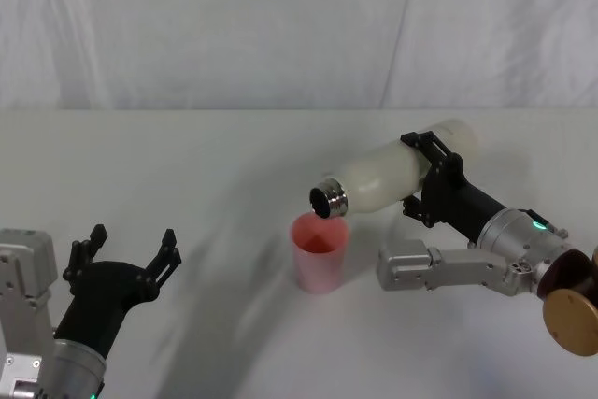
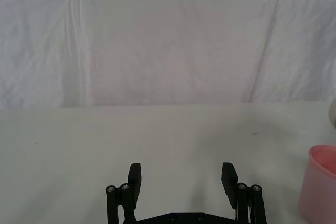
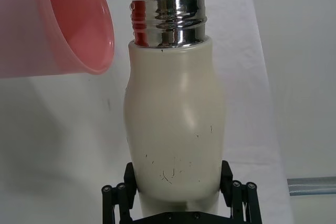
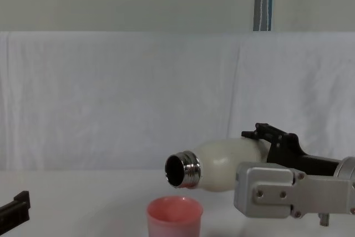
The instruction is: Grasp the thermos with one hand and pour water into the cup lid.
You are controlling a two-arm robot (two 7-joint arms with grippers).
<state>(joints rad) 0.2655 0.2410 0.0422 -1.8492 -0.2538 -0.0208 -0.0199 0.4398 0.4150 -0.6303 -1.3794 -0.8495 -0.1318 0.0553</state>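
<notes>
Right claw [image 1: 432, 167], one thermos [image 1: 392, 175], one cup lid [image 1: 320, 251]

On inspection I counted one thermos [image 1: 397, 172], cream-white with a steel neck, and one cup lid [image 1: 320, 251], salmon-pink. I counted two end effectors: the right end effector [image 1: 437, 170], clamped around the thermos body, and the left end effector [image 1: 131, 248], with its fingers spread apart. One desk [image 1: 215, 165] carried the cup lid. I logged no second bottle or cup.
</notes>
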